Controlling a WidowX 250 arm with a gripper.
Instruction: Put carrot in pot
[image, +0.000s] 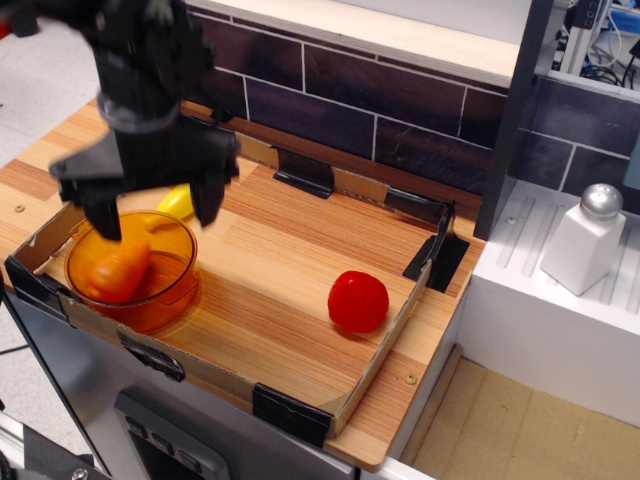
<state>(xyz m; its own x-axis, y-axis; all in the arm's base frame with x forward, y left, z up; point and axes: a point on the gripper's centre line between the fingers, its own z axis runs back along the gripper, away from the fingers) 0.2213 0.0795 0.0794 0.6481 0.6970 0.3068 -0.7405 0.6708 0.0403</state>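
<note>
The orange carrot lies inside the translucent orange pot, at the left end of the cardboard tray. My black gripper hovers above the pot's back rim, motion-blurred. Its two fingers stand wide apart and hold nothing. The carrot is free of the fingers.
A round red ball lies in the tray toward the right. A yellow toy peeks out behind the pot, partly hidden by the gripper. The cardboard tray has low walls with black corner clips. A white shaker stands on the white unit at right.
</note>
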